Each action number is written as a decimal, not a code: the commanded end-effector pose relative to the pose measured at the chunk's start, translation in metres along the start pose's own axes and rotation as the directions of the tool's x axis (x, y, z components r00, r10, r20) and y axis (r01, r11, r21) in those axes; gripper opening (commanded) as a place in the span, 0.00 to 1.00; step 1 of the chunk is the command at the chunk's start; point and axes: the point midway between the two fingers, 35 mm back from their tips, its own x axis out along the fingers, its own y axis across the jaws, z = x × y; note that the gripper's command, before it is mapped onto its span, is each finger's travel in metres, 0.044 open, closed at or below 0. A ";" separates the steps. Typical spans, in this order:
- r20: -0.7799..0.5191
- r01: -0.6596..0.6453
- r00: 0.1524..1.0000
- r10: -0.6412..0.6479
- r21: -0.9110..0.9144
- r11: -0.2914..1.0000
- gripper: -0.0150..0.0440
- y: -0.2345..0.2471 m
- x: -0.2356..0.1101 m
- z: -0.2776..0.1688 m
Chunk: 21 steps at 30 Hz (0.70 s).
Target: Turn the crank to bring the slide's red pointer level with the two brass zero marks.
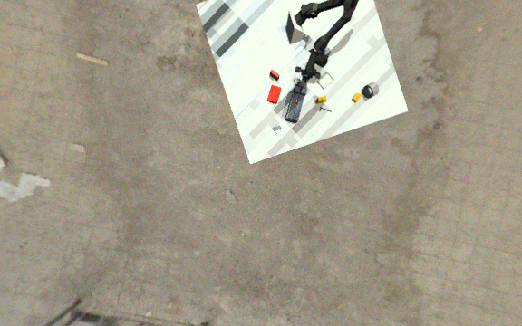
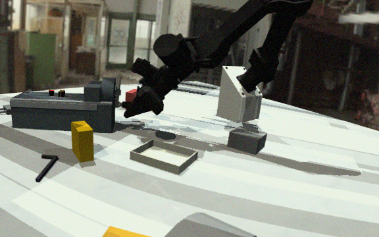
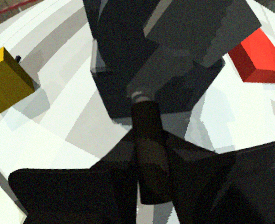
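The machine is a long dark grey box on the table. Its crank wheel is on the end facing my arm. On its top, a small red pointer stands just left of a brass mark, a small gap apart. My gripper is at the crank end and is shut on the dark crank handle. In the wrist view the handle runs from the hub down between my fingers.
A yellow block and a black hex key lie in front of the machine. A shallow tray, a grey block and a white wedge are to the right. A red block sits behind my gripper.
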 end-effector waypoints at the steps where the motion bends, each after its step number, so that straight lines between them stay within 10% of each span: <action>1: 0.006 -0.019 1.000 0.019 -0.002 1.000 0.25 0.008 -0.004 0.003; 21: 0.006 -0.020 1.000 0.020 -0.002 1.000 0.25 0.012 -0.008 0.007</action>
